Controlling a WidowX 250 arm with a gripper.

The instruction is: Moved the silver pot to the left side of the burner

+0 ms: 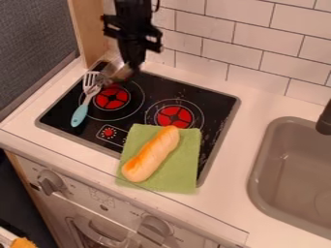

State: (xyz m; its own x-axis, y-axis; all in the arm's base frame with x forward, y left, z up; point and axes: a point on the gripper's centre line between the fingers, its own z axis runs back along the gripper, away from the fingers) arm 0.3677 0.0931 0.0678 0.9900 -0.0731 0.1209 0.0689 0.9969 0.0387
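Observation:
The black gripper (133, 65) hangs down at the upper left, over the back left part of the stove. Its lower end is at the right side of the silver pot (115, 72) and overlaps the pot's edge. The pot is behind the left red burner (112, 98), near the back left corner of the black cooktop (139, 115), and is partly hidden by the gripper. Whether the pot is held or only touched cannot be made out.
A spatula with a turquoise handle (79, 115) lies left of the burner, close to the pot. Bread (152, 154) rests on a green cloth (184, 167) at the front. Tiled wall (252, 34) stands behind, wooden panel (89, 29) at left, sink (262, 160) at right.

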